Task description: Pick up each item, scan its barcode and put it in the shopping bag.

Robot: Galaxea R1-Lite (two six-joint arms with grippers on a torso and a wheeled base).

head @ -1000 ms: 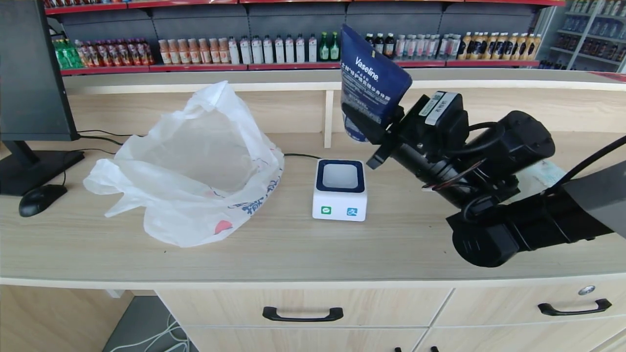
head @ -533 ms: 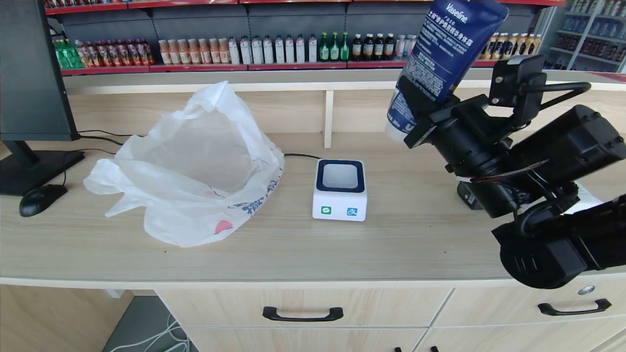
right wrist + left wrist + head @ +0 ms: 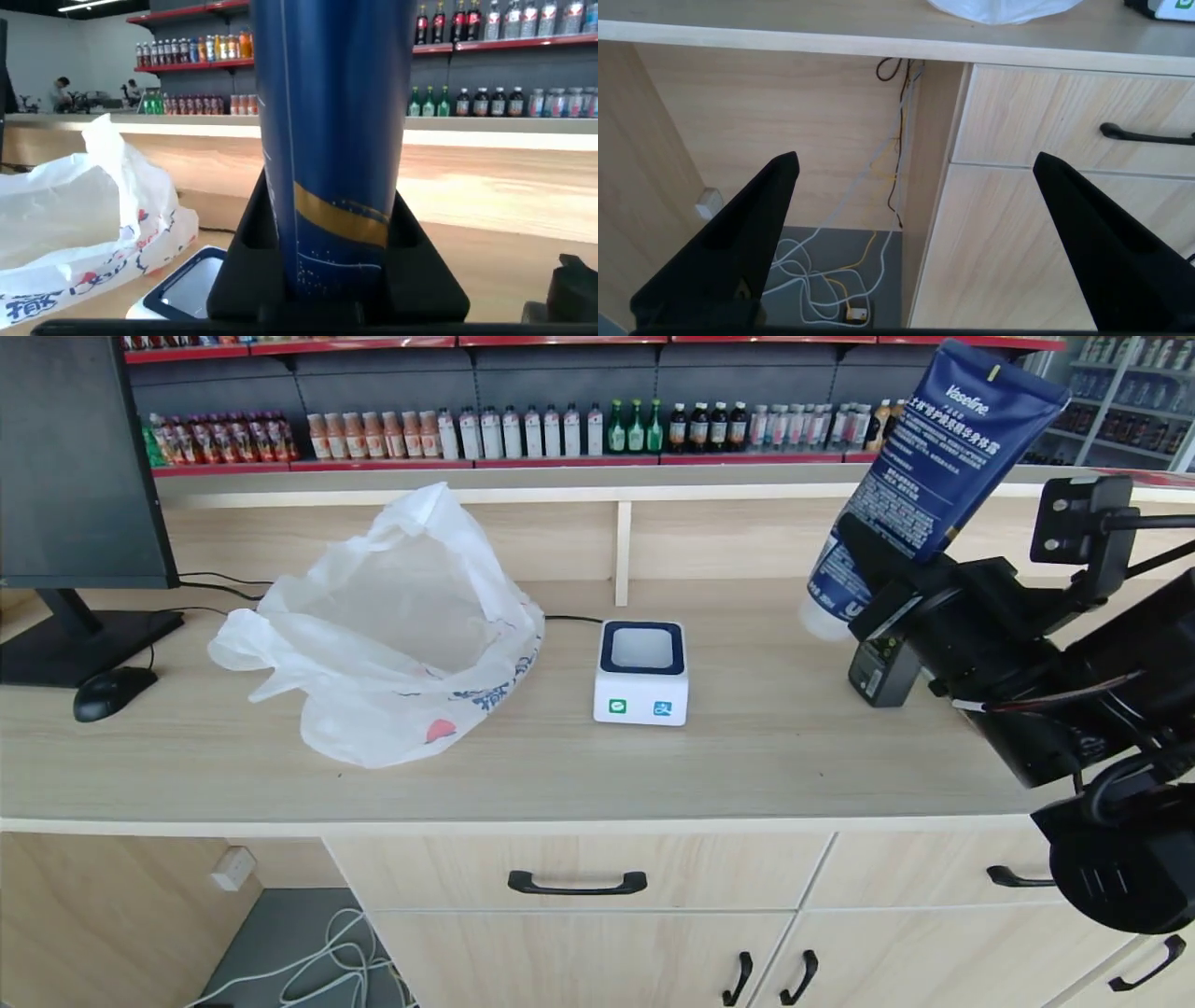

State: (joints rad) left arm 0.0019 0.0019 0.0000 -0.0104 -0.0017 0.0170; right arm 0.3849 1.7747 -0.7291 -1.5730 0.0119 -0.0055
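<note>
The right arm comes in from the right side of the counter (image 3: 747, 756), its forearm angled up and toward the shelves. The right gripper (image 3: 878, 581) is raised above the counter top. It is clamped on the lower part of a blue tube (image 3: 934, 476), and its black fingers (image 3: 257, 243) press on either side of the tube's body.

The tube stands nearly upright but leans, with its flat crimped end high and tipped to the right. Its pale cap end points down, clear of the counter. It hangs in the air to the right of the scanner (image 3: 641, 672) and well apart from the shopping bag (image 3: 392, 625). A small black device (image 3: 878, 672) sits on the counter just below the gripper.

The left gripper (image 3: 915, 243) is low, below the counter edge, facing the drawer fronts and loose cables. Its two dark fingers are spread wide with nothing between them.

The tube is smooth, glossy plastic with a gold band near the cap. The bag is thin, crinkled, see-through white plastic, slumped open to the left of the scanner. The scanner is a white box with rounded corners and a dark-rimmed window on top. The counter is pale wood grain.
</note>
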